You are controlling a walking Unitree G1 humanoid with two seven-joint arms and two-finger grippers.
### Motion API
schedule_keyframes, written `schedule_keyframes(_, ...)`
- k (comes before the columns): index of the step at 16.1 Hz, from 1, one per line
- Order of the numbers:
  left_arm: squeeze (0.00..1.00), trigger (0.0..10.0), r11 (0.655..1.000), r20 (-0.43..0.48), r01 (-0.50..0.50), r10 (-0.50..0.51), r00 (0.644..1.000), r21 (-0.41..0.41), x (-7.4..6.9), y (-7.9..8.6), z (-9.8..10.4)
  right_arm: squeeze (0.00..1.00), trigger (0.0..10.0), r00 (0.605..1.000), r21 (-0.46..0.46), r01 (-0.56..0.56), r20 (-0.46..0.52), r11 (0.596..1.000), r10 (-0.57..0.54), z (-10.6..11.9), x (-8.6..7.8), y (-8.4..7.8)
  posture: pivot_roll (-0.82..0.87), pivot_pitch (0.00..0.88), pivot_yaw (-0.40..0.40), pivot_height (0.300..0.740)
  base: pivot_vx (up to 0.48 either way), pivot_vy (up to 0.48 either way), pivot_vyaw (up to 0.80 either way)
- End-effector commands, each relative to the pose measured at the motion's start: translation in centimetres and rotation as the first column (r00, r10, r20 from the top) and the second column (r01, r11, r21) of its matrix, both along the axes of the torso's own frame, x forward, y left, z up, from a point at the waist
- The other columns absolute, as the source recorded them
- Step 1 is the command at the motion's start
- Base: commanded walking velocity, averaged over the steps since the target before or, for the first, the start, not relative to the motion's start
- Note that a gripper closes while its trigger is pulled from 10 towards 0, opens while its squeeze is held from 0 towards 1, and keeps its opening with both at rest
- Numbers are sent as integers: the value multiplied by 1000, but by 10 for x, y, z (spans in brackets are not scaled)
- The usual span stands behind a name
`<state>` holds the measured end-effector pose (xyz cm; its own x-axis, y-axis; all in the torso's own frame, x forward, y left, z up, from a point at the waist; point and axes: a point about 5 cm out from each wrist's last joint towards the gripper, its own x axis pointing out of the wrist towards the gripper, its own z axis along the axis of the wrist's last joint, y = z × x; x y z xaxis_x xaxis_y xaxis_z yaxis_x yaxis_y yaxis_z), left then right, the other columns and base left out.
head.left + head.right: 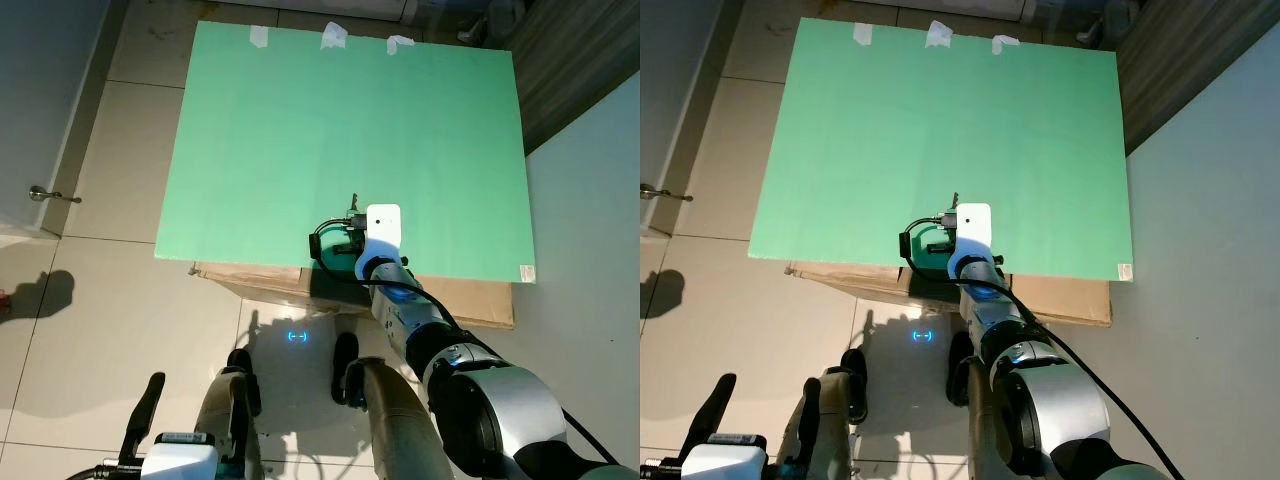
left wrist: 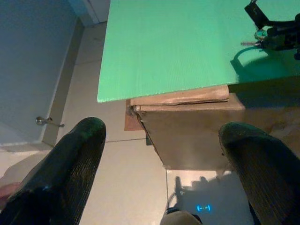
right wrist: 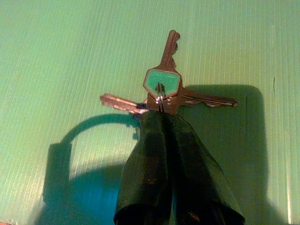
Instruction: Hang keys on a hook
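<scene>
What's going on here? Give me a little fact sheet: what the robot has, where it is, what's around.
Holding: the right gripper is shut on the keys, pinching the bunch at its ring
Keys: three fan out from the ring, one with a green head
Where: over the near edge of a green board
Board rests on: a cardboard box on a tiled floor
Board's far edge: three bits of white tape
Other arm: the left gripper hangs low, open
Hook: cannot see one

Green ribbed board (image 1: 340, 130); green-capped metal keys (image 3: 165, 91); black tool (image 3: 161, 115).
</scene>
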<state>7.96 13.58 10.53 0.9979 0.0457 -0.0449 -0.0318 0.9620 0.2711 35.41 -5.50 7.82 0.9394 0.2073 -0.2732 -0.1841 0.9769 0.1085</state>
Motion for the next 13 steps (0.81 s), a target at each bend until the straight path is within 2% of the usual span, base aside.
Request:
schedule_keyframes(1,0,10000,1000,-42,-1,2,999,8,-5,1,-4,0,0,999,44,-13,-53,999,15,-11,-10,10,253,509,-67,740,0,0,0)
schedule_keyframes(6,0,10000,1000,-37,1,-1,999,5,-2,1,-5,0,0,1000,123,-10,20,992,8,13,4,12,239,507,-64,740,0,0,0)
schedule_keyframes(8,0,10000,1000,-29,4,-4,1000,5,1,0,-5,0,0,993,192,-10,120,981,-13,45,21,8,235,504,-62,740,0,0,0)
schedule_keyframes(13,0,10000,1000,-17,9,-9,1000,5,9,1,-7,0,0,975,225,-47,222,973,-4,78,36,1,210,483,-66,740,0,0,0)
